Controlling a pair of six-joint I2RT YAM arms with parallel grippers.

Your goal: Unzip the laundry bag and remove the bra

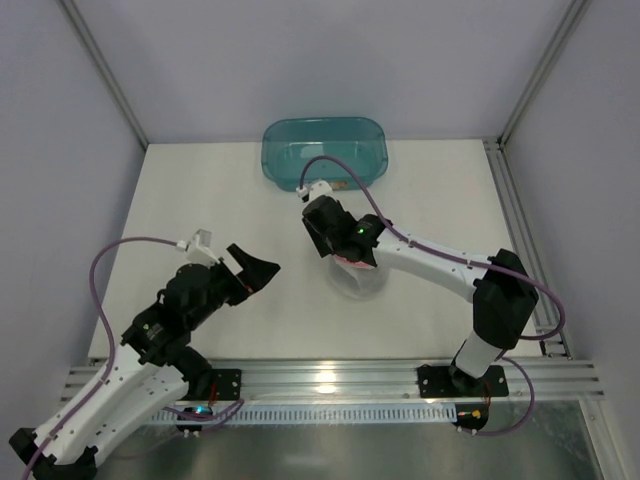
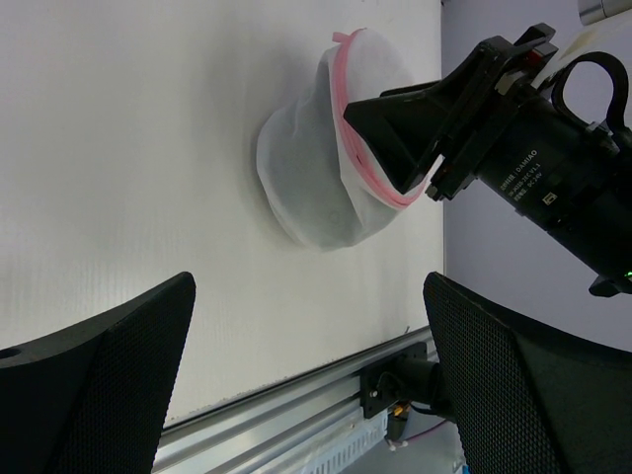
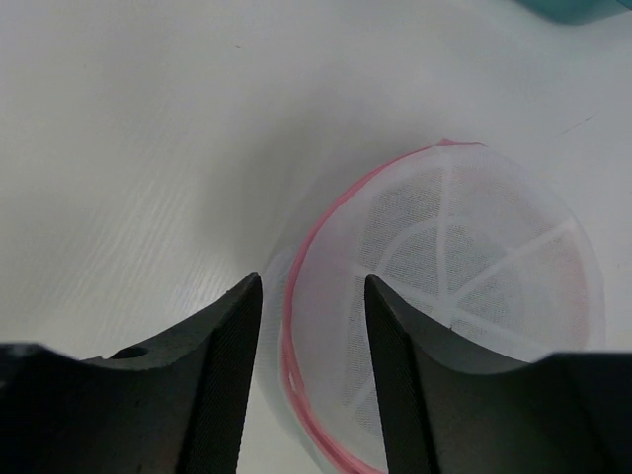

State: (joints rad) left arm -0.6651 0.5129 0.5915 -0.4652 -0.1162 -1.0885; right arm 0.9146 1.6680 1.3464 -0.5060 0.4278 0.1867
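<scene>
The laundry bag is a small round white mesh pouch with a pink rim, lying right of the table's middle. My right gripper hangs over its left edge, open. In the right wrist view the right gripper straddles the pink rim of the bag, one finger outside the pouch and one over its mesh top. The left wrist view shows the bag from the side with those fingers on its rim. My left gripper is open wide and holds nothing, well left of the pouch. The bra is out of view.
A teal translucent tub stands at the table's back edge, and its corner shows in the right wrist view. An aluminium rail runs along the near edge. Another rail lines the right side. Walls enclose the table.
</scene>
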